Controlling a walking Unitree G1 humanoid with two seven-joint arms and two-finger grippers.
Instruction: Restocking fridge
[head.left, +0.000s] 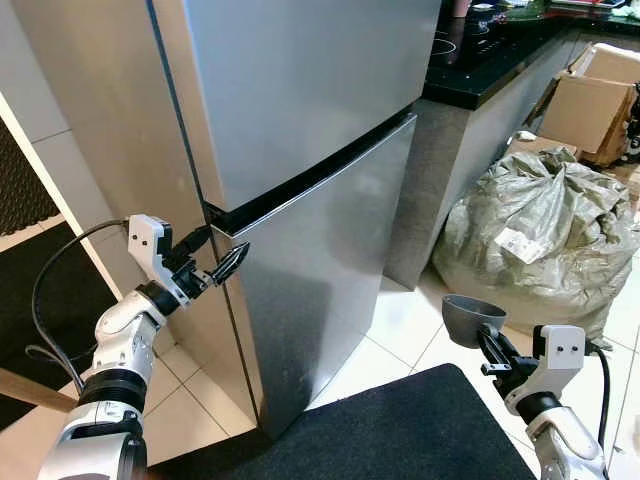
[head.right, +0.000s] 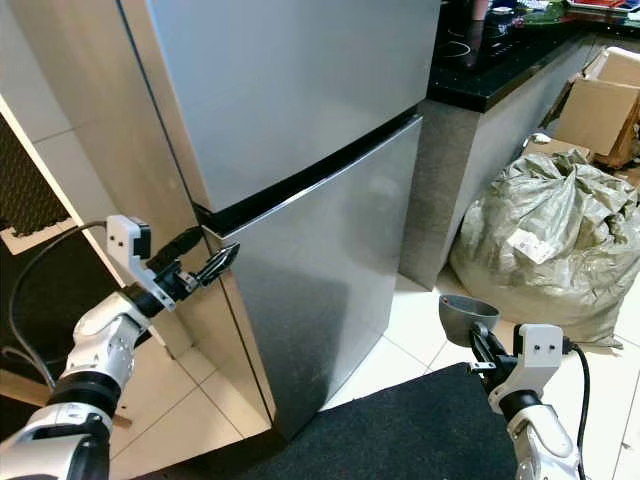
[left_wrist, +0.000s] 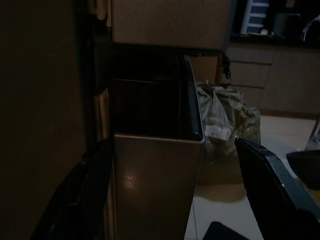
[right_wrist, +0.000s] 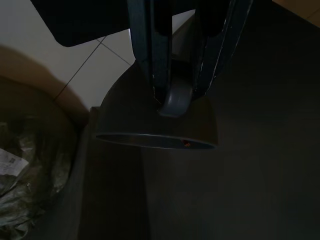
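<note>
Fridge (head.left: 300, 150): two-door stainless unit, both doors closed, black seam (head.left: 320, 172) between upper and lower door. It stands between a tiled wall and a dark counter (head.left: 490, 55).

Left gripper (head.left: 222, 252) is at the fridge's front left corner, level with the seam. Fingers spread apart, straddling the door edge, nothing held. Left wrist view confirms it: one finger (left_wrist: 272, 175) is on either side of the lower door's top corner.

Right gripper (head.left: 487, 345) is low, well apart from the fridge, above a black floor mat (head.left: 400, 430). Fingers clamped on a small grey bowl (head.left: 472, 318), tilted, gripped at the base.

Grey-green sack (head.left: 540, 230) on the floor beside the counter, cardboard boxes (head.left: 590, 100) behind it.
</note>
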